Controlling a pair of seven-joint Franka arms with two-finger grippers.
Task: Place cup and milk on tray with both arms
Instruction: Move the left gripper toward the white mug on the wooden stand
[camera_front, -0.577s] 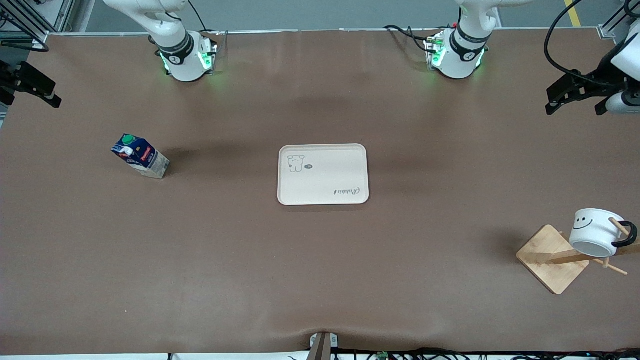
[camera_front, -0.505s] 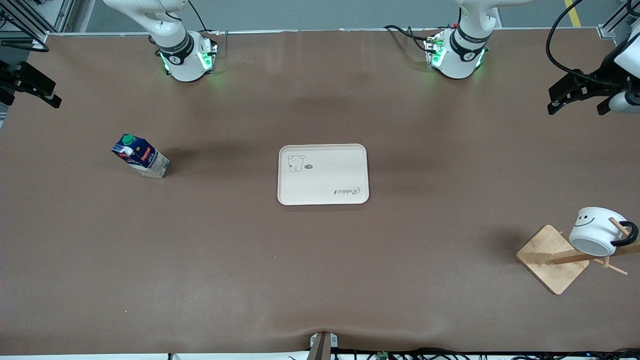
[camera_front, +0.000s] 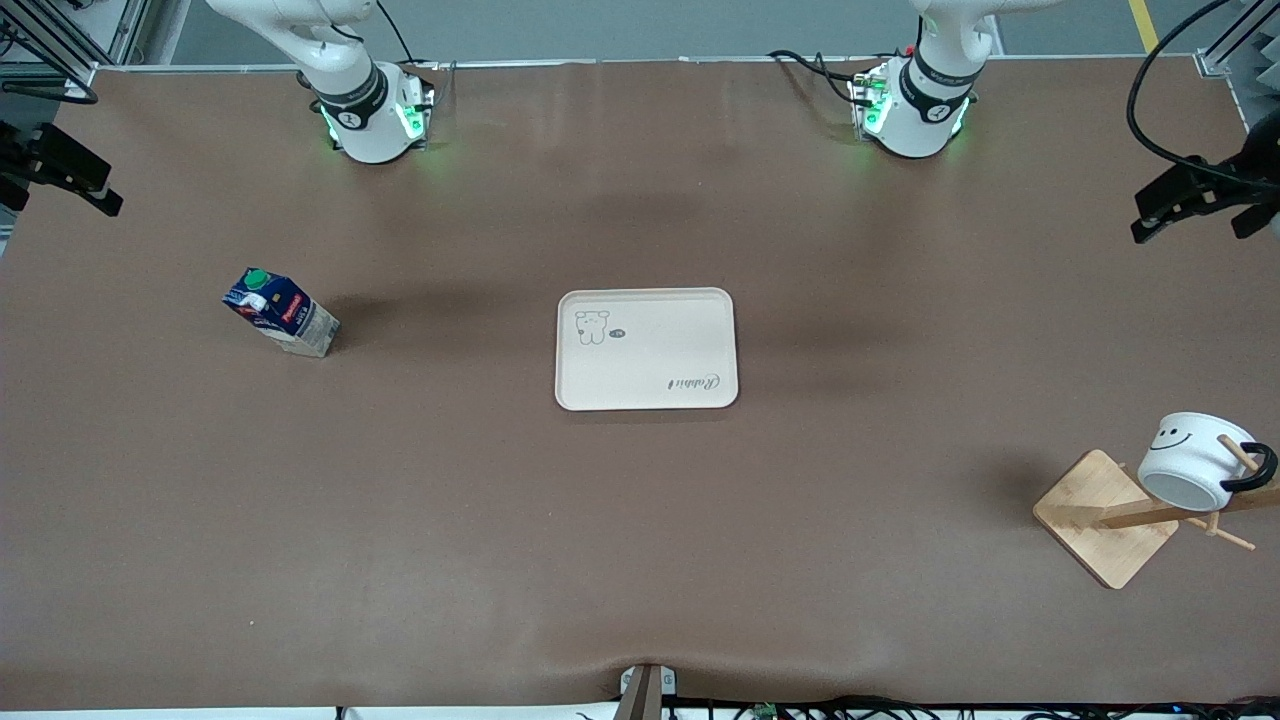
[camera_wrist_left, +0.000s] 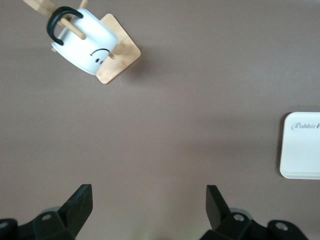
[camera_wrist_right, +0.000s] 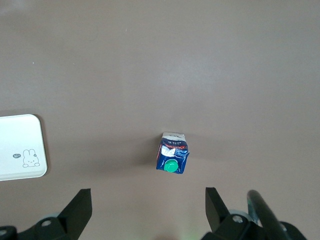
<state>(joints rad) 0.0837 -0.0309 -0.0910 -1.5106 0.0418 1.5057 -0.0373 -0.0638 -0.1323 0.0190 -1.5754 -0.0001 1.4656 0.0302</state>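
Observation:
The cup hangs tilted on a peg of a wooden rack near the left arm's end of the table; it also shows in the left wrist view. The milk stands on the table toward the right arm's end, and shows in the right wrist view. The cream tray lies bare at mid-table. My left gripper is open and empty, high over the table's left-arm end. My right gripper is open and empty, high over the right-arm end, with the milk below it.
The rack's square wooden base sits on the table under the cup, its post leaning toward the table's edge. The tray's edge shows in both wrist views, left and right. Brown tabletop lies between the things.
My left gripper has moved outward toward the left-arm end of the table, and its white wrist has left the front view. The right arm, milk, cup and tray have not moved.

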